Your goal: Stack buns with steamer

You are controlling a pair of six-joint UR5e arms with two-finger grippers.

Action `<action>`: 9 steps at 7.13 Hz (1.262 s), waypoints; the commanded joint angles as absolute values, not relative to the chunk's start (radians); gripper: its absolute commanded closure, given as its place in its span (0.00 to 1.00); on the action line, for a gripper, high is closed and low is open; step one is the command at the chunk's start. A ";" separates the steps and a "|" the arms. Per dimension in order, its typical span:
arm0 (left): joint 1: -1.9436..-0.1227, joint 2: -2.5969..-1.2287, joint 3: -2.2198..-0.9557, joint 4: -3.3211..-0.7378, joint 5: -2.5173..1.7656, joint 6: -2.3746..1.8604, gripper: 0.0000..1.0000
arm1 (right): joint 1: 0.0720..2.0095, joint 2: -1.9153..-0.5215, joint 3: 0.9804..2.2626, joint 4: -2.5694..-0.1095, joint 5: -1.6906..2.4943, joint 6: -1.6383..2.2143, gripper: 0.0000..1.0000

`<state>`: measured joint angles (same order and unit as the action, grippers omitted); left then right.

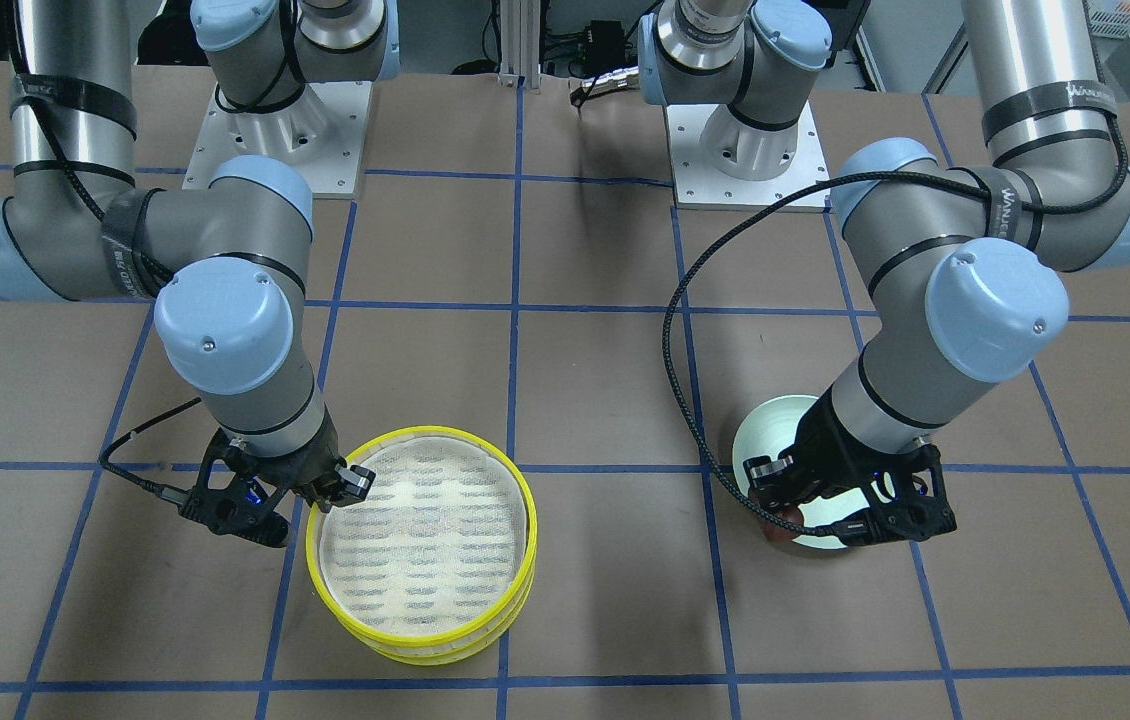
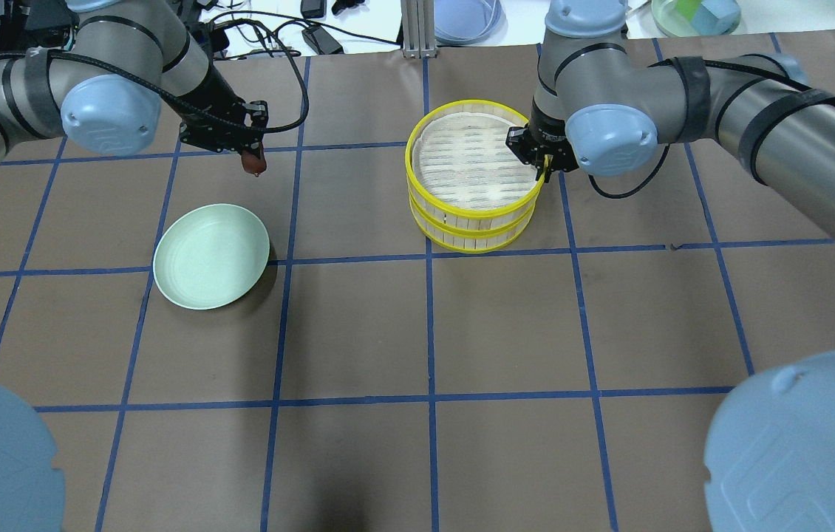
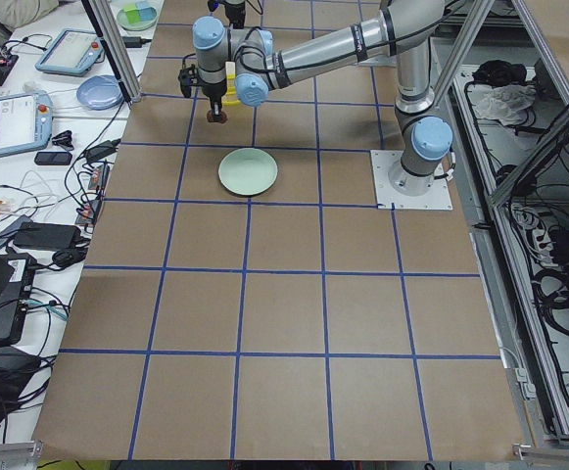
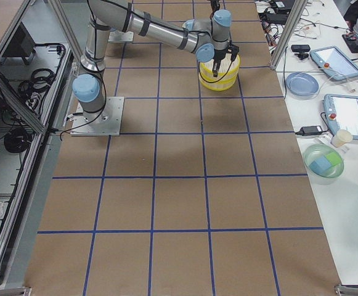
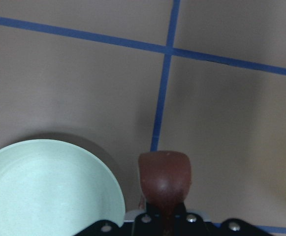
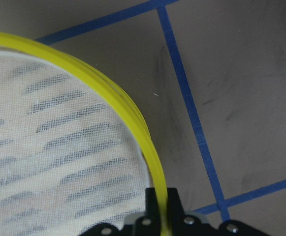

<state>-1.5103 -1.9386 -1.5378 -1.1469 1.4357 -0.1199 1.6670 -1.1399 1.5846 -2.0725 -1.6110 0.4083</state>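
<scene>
The left pincer (image 2: 253,157) is clenched on the glossy, dark reddish-brown bun (image 5: 164,177) and holds it above the brown tabletop (image 2: 506,332), just beyond the pale green round plate (image 2: 210,255). The right pincer (image 6: 157,199) grasps the yellow rim of the upper round, mesh-based steamer tray (image 2: 473,159), which sits stacked on its twin lower tray (image 2: 473,238).

Desk (image 2: 358,332): brown covering, blue tape grid (image 2: 431,325). White side bench (image 4: 351,185) at 3 o'clock in right-side view, carrying blue-framed drawing boards. Aluminium post (image 2: 417,26) at 12 o'clock overhead.
</scene>
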 commanded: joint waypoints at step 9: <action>-1.759 -1.999 -1.543 -0.844 1.131 -0.555 1.00 | 1.546 -1.533 1.568 -1.669 -1.539 0.146 0.00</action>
